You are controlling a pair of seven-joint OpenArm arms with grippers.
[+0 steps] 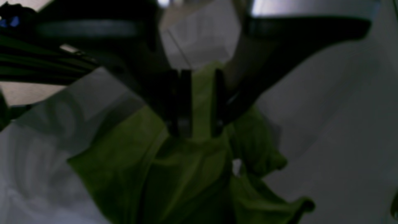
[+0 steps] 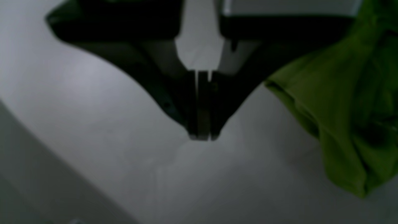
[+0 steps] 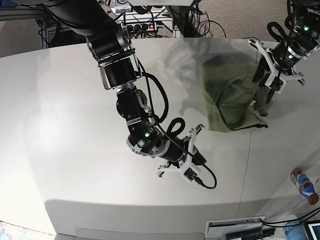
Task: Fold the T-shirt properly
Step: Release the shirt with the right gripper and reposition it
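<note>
The olive-green T-shirt (image 3: 231, 100) lies crumpled and partly doubled over on the right side of the white table (image 3: 65, 125). My left gripper (image 3: 262, 109) reaches down at the shirt's right edge. In the left wrist view the left gripper (image 1: 199, 133) is partly open above the T-shirt (image 1: 186, 174), and green cloth shows through the gap between its fingers. My right gripper (image 3: 200, 159) hovers over bare table, left of and below the shirt. In the right wrist view the right gripper (image 2: 202, 137) is shut on nothing, with the T-shirt (image 2: 342, 124) bunched off to its right.
A bottle with a blue and red label (image 3: 304, 185) lies beyond the table's lower right edge. Cables and gear (image 3: 150, 15) crowd the far side behind the table. A seam (image 3: 247, 165) runs across the tabletop below the shirt.
</note>
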